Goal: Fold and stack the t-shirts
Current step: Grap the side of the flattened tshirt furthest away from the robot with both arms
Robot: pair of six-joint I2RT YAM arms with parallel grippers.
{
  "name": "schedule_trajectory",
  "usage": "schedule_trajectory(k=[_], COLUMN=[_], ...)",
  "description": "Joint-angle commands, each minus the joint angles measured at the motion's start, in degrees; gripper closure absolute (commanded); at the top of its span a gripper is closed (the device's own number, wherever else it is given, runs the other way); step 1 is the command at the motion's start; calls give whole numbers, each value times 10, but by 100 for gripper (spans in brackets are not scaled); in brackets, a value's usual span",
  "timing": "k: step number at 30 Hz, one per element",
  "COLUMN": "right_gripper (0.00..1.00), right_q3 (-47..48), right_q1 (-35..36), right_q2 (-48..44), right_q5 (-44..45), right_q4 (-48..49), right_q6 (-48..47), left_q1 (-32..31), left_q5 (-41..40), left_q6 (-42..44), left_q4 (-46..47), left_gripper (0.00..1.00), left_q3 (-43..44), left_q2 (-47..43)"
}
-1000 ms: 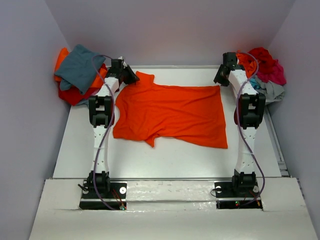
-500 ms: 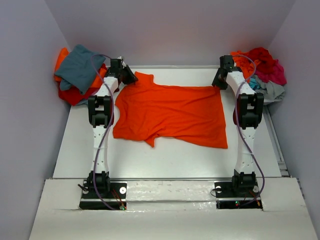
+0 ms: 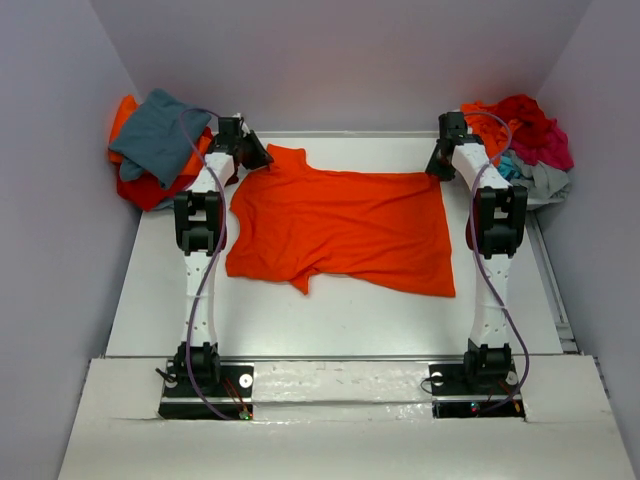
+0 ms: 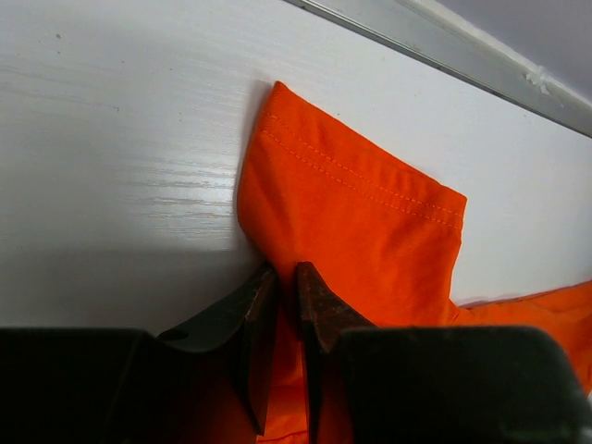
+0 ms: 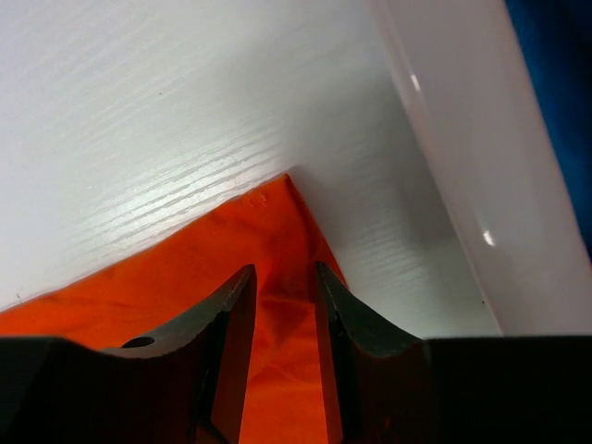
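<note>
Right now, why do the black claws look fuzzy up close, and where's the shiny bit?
Left wrist view: fingers sit too near the lens, so they blur; stitching on the orange t-shirt looks sharp. Right wrist view: glare streaks the table. Top external view: even light.

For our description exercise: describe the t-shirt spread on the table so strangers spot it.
Find the white table bearing two arms. The orange t-shirt lies across its middle. Unlike the piles in both far corners, it alone is spread flat.
</note>
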Motion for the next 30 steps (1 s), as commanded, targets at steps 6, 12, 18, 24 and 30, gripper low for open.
schedule_trajectory(k=[6,12,18,24,30], right_gripper=[71,72,76,77,80], right_q3=[11,10,11,36,41], right_q1=[-33,-33,-33,-33,-33], right_q2=[20,22,27,34,30], right_q5=[44,43,42,39,37], right_q4=[-39,-38,-37,-42,-44], right_q6=[17,16,13,11,9], left_q1=[7,7,7,7,7], left_q5=[-16,-18,-19,-24,-29], left_q6=[15,18,22,24,29], left_q4=[-23,-27,-28,-31,-35], left_gripper=[72,72,72,76,84], left_q3=[-10,-12,-12,-13,-13], left_q2=[-45,-46,-46,-50,-54])
